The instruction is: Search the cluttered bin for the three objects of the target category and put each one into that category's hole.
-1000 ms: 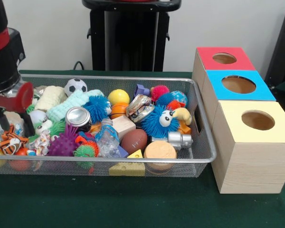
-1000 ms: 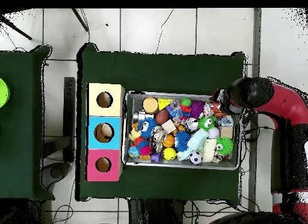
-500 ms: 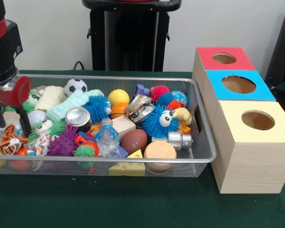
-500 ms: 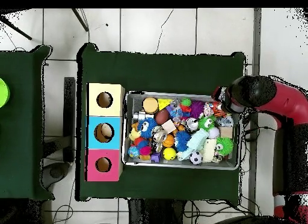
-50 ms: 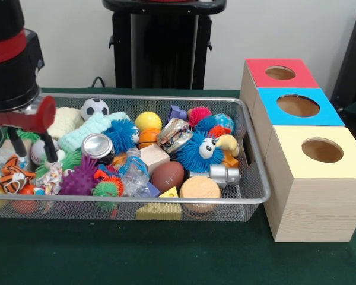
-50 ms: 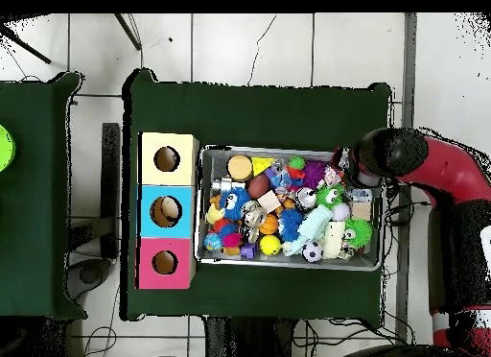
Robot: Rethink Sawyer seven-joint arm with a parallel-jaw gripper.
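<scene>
The bin [image 5: 249, 178], heaped with toys, sits on the green worktop [image 5: 166, 255] beside three boxes [image 5: 311, 178] with holes. The arm [image 5: 12, 53] hangs upright over the bin's end farthest from the boxes; its hand [image 5: 31, 149] has two dark fingers [image 5: 49, 148] apart, empty, above a white ball [image 5: 38, 151].

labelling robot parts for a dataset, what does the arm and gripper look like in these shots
In the front view the arm is a thick black cylinder with a red band round it, ending in a silvery collar. Below that sits a red crossbar, and two thin black fingers hang from it as the gripper. From overhead the arm shows as a bulky red and black link with a rounded black end. Cables are visible on the floor.
</scene>
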